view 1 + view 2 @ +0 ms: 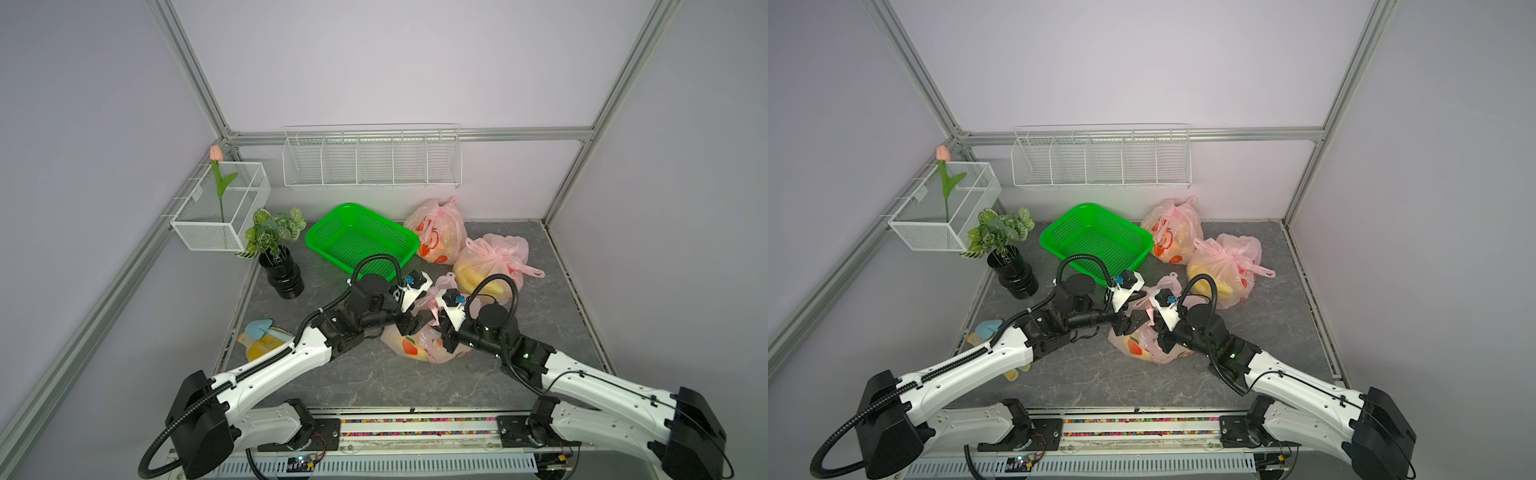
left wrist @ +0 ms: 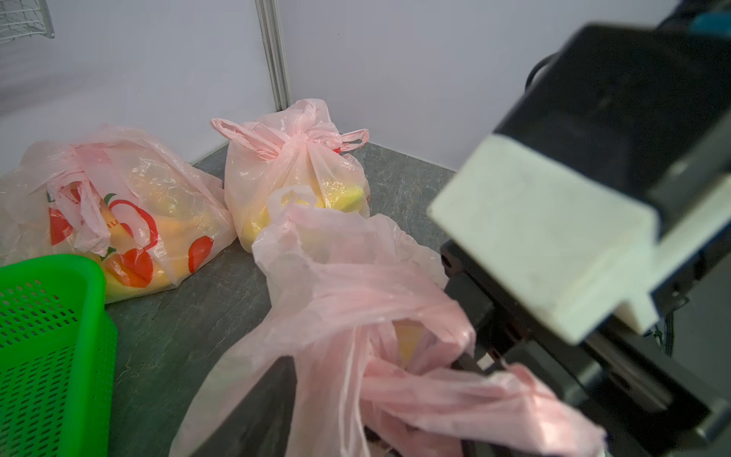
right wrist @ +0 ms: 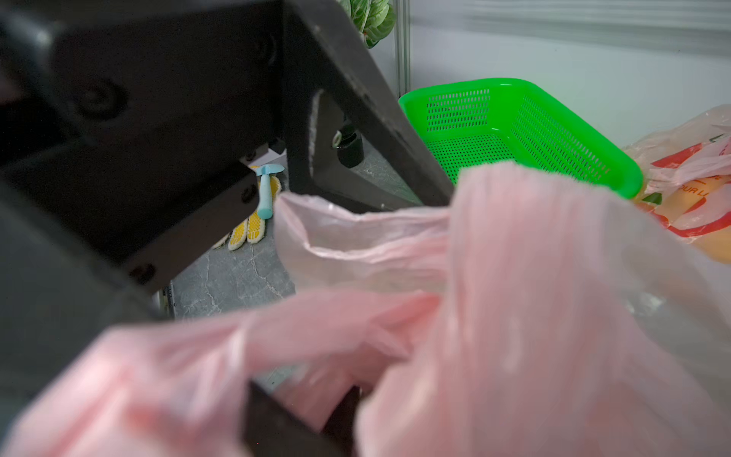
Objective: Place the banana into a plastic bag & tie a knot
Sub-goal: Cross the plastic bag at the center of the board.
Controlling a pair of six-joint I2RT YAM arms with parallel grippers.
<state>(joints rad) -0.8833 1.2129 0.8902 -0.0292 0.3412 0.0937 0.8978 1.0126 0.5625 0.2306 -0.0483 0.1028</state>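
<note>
A pink plastic bag (image 1: 411, 347) lies at the front middle of the table, with both grippers at its top. The banana (image 2: 409, 338) shows as yellow through the bag's gathered mouth. My left gripper (image 1: 417, 322) reaches in from the left. Its jaws stand apart, with loose handle strands (image 2: 455, 395) draped across the gap. My right gripper (image 1: 441, 332) comes in from the right and is shut on a twisted pink handle (image 3: 324, 336). The two handles cross between the grippers. The plastic hides most of the fingertips.
Two tied pink bags (image 1: 436, 232) (image 1: 492, 266) holding yellow fruit sit behind and to the right. A green basket (image 1: 361, 237) stands just behind the left wrist. A black plant pot (image 1: 284, 276) is at the left. A glove with a blue trowel (image 1: 262, 336) lies at front left.
</note>
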